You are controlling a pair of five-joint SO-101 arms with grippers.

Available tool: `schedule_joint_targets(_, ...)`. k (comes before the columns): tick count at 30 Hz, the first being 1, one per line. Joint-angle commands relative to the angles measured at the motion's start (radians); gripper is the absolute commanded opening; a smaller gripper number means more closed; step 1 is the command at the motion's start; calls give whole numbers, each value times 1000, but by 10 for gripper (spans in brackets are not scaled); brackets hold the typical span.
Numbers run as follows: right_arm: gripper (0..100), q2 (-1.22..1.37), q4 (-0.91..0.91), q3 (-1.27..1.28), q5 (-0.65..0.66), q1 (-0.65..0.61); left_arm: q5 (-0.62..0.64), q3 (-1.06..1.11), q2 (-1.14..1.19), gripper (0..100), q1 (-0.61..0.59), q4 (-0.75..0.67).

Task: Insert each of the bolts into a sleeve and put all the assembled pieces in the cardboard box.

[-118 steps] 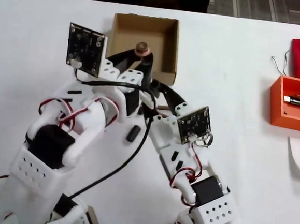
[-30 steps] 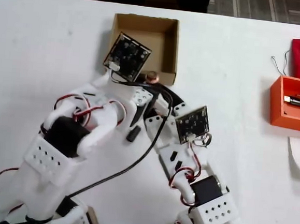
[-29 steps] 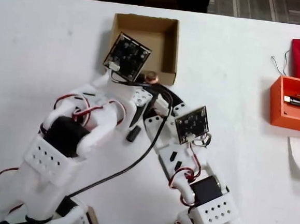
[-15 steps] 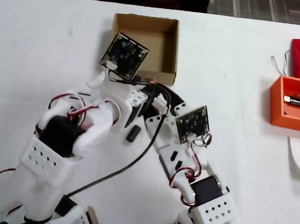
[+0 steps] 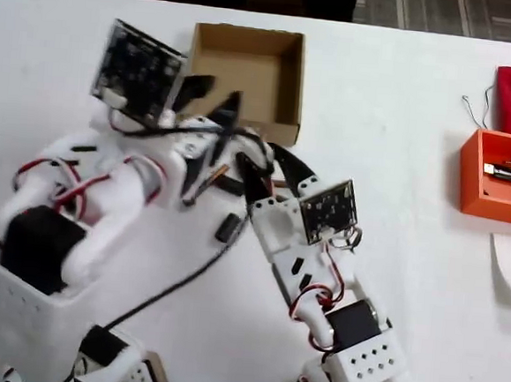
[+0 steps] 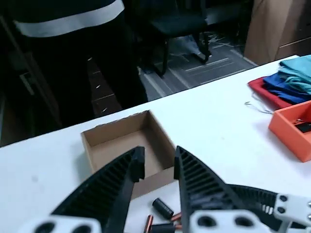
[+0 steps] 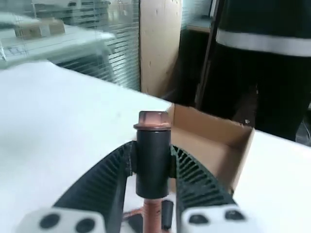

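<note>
White tabletop (image 5: 407,70) carrying everything. Loose bolt (image 6: 148,224) lying half cut off at picture edge, behind left tool (image 6: 159,162); loose sleeve (image 6: 163,208) lying just beside it, near cardboard box (image 6: 121,145). Left tool hanging with jaws apart by box's near wall. From high view I'm struggling to make out right tool's tips under cable. Right wrist view giving me them plainly: right tool (image 7: 151,154) clamping upright black sleeve (image 7: 152,177), copper bolt (image 7: 153,120) sitting through it, hex head on top, thread poking out below.
</note>
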Motion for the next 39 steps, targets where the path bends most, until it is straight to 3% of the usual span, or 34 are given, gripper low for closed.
schedule_joint_targets(1,22,2,117,-114,8,50,-8,-39,-3,120,-172,77)
schedule_joint_targets(5,22,21,260,-287,11,145,-8,36,-6,120,-370,189)
schedule_joint_targets(8,22,145,329,-486,14,197,-9,211,2,120,-480,215)
schedule_joint_targets(16,22,816,605,-1166,5,213,-11,700,-3,124,-746,-75)
schedule_joint_targets(18,22,1009,664,-1355,5,213,-68,776,2,124,-795,-146)
schedule_joint_targets(24,22,1607,905,-2005,-38,217,-373,1018,2,124,-819,-351)
schedule_joint_targets(31,22,2190,1089,-2743,-78,186,-394,1184,2,124,-819,-523)
schedule_joint_targets(39,22,2370,1006,-2857,-80,174,-391,1276,2,124,-818,-669)
